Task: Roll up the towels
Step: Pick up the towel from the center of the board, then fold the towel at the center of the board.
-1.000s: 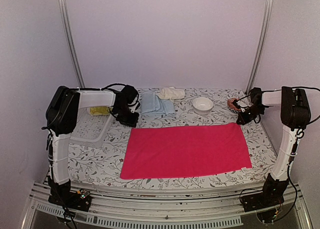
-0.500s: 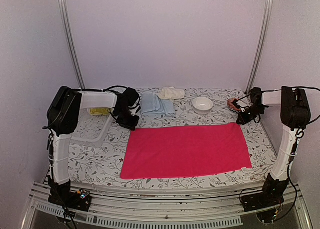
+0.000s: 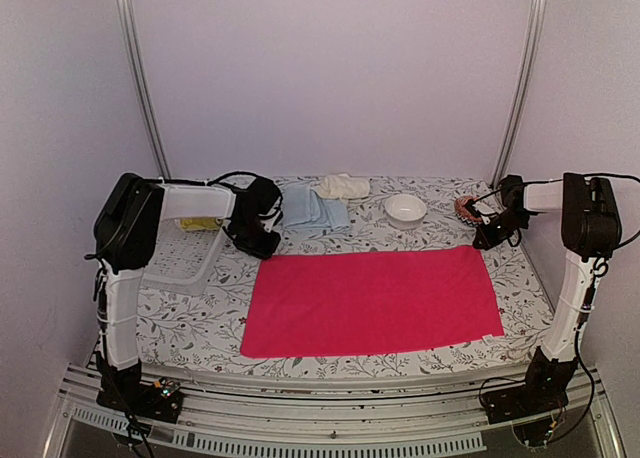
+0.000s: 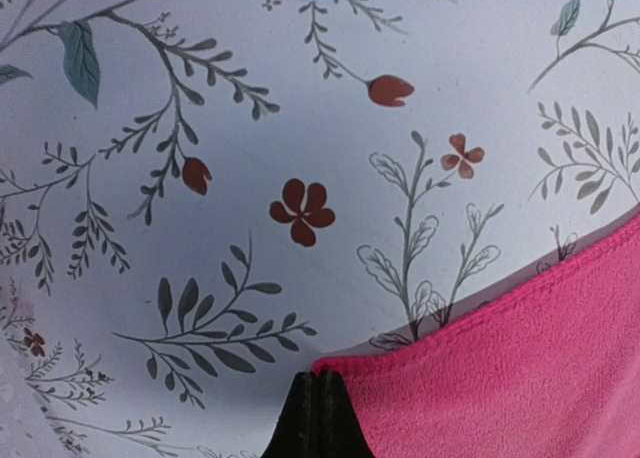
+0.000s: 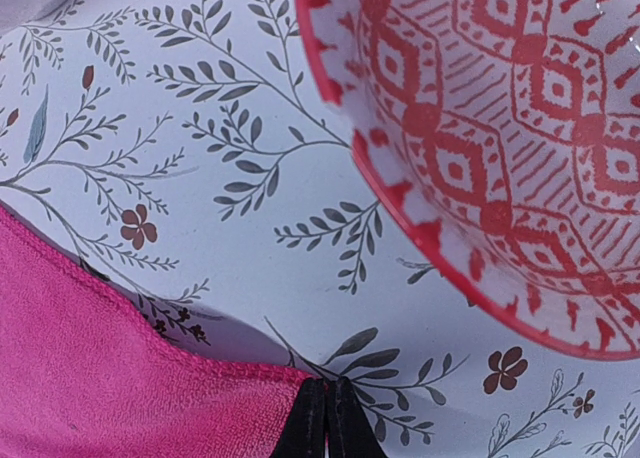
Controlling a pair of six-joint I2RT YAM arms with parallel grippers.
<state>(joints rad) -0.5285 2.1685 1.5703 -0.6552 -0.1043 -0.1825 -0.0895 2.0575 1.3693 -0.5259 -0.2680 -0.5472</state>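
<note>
The hot pink towel (image 3: 370, 298) lies spread flat in the middle of the floral table cover. My left gripper (image 3: 262, 248) is at its far left corner. In the left wrist view the left gripper (image 4: 318, 380) is shut, pinching that slightly raised corner of the pink towel (image 4: 520, 378). My right gripper (image 3: 485, 243) is at the far right corner. In the right wrist view the right gripper (image 5: 326, 383) is shut on the lifted corner of the pink towel (image 5: 100, 378). The light blue towel (image 3: 313, 210), the cream towel (image 3: 343, 186) and the yellow-green towel (image 3: 198, 221) lie at the back.
A clear plastic tray (image 3: 180, 263) sits at the left and holds the yellow-green towel at its far end. A white bowl (image 3: 405, 209) stands behind the pink towel. A red-patterned bowl (image 3: 466, 208) is just behind my right gripper and fills the upper right of the right wrist view (image 5: 520, 128).
My left wrist has shifted slightly at the towel's far left corner. The right arm and the pink towel look unmoved.
</note>
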